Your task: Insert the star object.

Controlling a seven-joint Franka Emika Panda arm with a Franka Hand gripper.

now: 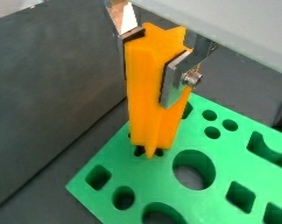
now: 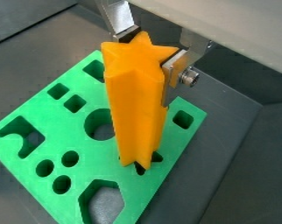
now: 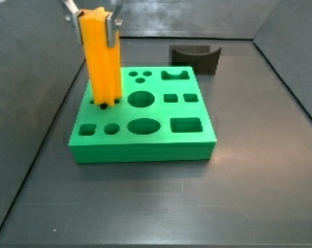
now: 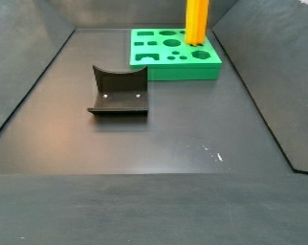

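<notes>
Here we saw the dark floor [image 4: 143,144] of the walled work area filling both side views. On it sat the green block [image 3: 185,143], flat, its top cut with shaped holes; in a side view it lay toward the far end [image 4: 208,69]. Close beside it stood the fixture [image 4: 119,93], a dark bracket on its base plate, also visible behind the block [image 3: 195,56]. Next we noted the star object [image 3: 101,60], a long orange bar standing upright, its lower end just over a hole midway along the block's side edge; both wrist views showed that end just above the star-shaped opening [image 1: 150,150] [image 2: 140,164]. Its star-shaped top face showed clearly [image 2: 134,54]. The gripper [image 1: 151,52] was at the bar's upper part, its jaws closed on the orange sides, one silver finger [image 2: 176,68] pressed flat against it.
</notes>
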